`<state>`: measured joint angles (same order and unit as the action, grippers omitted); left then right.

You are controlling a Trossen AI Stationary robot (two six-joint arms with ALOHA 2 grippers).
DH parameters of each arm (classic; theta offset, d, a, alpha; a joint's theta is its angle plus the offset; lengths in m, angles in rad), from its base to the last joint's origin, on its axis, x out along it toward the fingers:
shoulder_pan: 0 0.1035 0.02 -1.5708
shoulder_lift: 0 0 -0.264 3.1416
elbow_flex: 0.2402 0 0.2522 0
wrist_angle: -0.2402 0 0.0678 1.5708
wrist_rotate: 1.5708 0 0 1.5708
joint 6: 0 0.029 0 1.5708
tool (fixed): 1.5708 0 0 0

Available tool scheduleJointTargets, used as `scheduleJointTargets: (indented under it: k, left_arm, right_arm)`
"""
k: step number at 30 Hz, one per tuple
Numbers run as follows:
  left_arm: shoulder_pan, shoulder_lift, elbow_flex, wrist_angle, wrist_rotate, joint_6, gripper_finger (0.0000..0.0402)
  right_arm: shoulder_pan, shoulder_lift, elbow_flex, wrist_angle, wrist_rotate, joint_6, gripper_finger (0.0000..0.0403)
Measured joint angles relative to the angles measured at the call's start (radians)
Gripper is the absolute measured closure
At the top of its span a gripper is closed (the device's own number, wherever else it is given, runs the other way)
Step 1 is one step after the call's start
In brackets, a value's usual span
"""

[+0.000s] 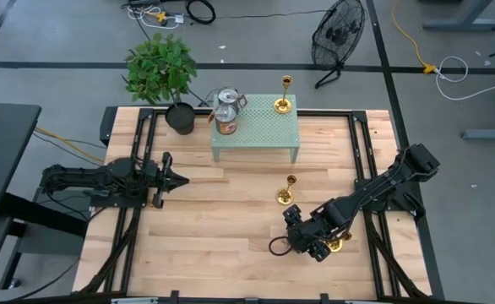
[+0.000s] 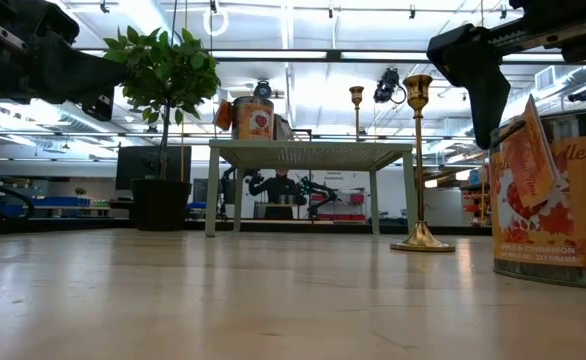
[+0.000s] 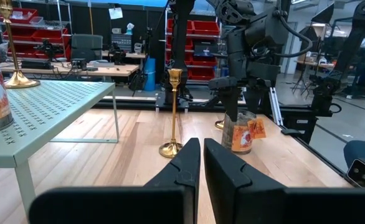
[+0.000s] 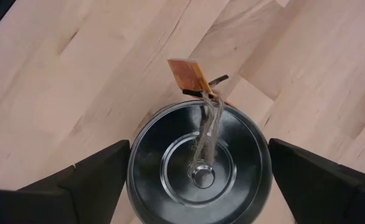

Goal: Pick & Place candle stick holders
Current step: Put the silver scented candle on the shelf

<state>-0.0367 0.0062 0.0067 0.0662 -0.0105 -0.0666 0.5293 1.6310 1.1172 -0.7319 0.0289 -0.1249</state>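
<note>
My right gripper [image 4: 198,180] hangs spread wide over a tin [image 4: 198,165] near the table's right edge [image 1: 404,198]; my left gripper [image 1: 176,179], closed and empty, waits left of open boards. One candle holder [image 1: 285,191] stands mid-table, another [image 1: 283,95] on the green stand [image 1: 256,139].

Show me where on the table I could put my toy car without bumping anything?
The wood between the left gripper and the candle stick holder is bare, and so is the near left part. It's crowded around the right gripper over the tin, and on the green stand.
</note>
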Motion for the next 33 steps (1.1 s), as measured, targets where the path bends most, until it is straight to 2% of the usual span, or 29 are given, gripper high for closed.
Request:
scheduleJointTargets:
  k: [22,33]
  left_arm:
    - [0.000,0.000,0.000,0.000,0.000,0.000,0.0371]
    - [0.000,0.000,0.000,0.000,0.000,0.000,0.0371]
  right_arm:
    - [-0.049,0.002,-0.002,-0.056,-0.085,0.012,0.0027]
    - [-0.048,0.002,-0.003,-0.056,-0.093,0.012,0.0032]
